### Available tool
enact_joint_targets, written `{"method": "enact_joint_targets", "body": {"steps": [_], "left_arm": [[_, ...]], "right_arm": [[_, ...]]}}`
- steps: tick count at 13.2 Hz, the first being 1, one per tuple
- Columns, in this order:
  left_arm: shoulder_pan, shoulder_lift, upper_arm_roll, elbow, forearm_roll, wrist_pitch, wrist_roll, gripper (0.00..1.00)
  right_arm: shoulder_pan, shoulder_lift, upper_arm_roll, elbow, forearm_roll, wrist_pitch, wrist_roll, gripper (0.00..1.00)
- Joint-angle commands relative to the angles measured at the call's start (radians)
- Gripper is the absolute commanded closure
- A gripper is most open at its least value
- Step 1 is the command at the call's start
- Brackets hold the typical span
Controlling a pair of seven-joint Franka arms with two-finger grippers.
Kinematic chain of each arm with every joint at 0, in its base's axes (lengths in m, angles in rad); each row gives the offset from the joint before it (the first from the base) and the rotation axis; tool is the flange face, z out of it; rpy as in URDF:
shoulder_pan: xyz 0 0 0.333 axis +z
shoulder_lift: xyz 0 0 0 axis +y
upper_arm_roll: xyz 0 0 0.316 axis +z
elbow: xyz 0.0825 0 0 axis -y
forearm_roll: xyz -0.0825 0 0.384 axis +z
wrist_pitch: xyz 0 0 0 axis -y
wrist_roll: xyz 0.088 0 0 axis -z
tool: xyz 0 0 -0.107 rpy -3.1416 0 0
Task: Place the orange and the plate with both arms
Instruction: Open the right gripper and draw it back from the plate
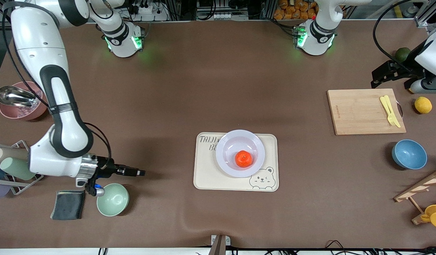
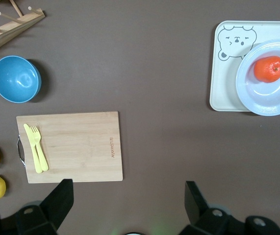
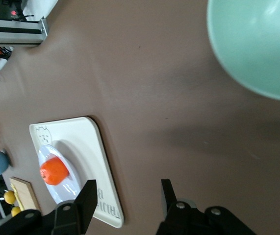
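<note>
Glossy round plate [image 1: 240,153] cradles the dimpled orange [image 1: 244,159]; left tool [image 2: 125,196] and right tool [image 3: 125,200] gape empty.

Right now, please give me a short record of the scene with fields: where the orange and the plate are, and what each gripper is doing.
orange: lies in the plate
plate: rests on the cream tray, mid-table
left gripper: open, holds nothing, over bare table by the cutting board
right gripper: open, holds nothing, low beside the pale green bowl
contact: neither gripper touches orange or plate
</note>
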Motion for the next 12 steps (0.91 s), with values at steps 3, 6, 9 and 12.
{"method": "enact_joint_targets", "body": {"steps": [3,6,9,12], "left_arm": [[0.009,-0.007,-0.004,-0.009,-0.022,0.010,-0.014,0.00],[0.009,-0.006,-0.004,-0.009,-0.022,0.013,-0.014,0.00],[0.010,-0.007,-0.004,-0.009,-0.022,0.013,-0.014,0.00],[0.010,-0.006,-0.004,-0.010,-0.022,0.013,-0.014,0.00]], "right_arm": [[-0.078,-0.007,0.013,0.155,-0.145,-0.284,0.024,0.26],[-0.107,-0.036,0.016,0.221,-0.247,-0.470,0.034,0.28],[-0.092,-0.184,0.019,0.154,-0.390,-0.505,0.047,0.15],[-0.086,-0.329,0.020,0.030,-0.513,-0.507,0.046,0.02]]}}
